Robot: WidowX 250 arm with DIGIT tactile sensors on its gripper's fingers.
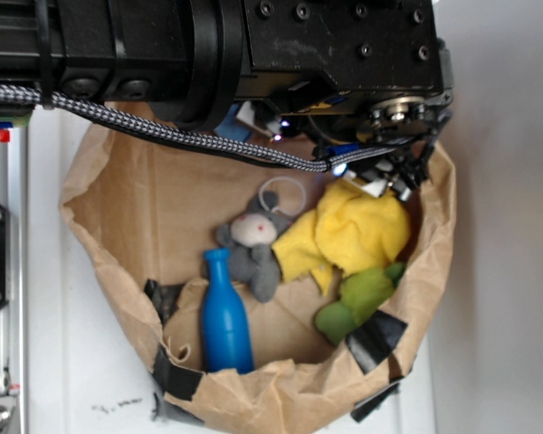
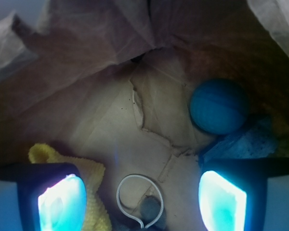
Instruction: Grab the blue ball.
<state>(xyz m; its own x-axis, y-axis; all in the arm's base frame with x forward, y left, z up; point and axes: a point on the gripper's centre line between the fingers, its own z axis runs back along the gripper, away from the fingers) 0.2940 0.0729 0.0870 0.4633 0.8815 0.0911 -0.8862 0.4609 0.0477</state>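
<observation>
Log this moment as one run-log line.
phase: approach | target: blue ball on paper bag floor, free | gripper: jaws open, empty, short of ball | nearby: yellow cloth, grey plush toy

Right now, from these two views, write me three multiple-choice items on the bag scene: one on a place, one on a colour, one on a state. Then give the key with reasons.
1. In the wrist view, where is the blue ball relative to the gripper?
A. Ahead and to the right of centre
B. Clamped between the fingers
C. Outside the paper bag

2. What colour is the cloth beside the grey plush toy?
A. Red
B. Yellow
C. Black

3. How do the gripper's jaws stand?
A. Shut on the ball
B. Shut on the blue bottle
C. Open, holding nothing

Key:
1 A, since the ball lies on the bag floor beyond the right finger, untouched.
2 B, since the exterior view shows a bright yellow cloth.
3 C, since the wrist view shows both fingers wide apart with nothing held between.
</observation>
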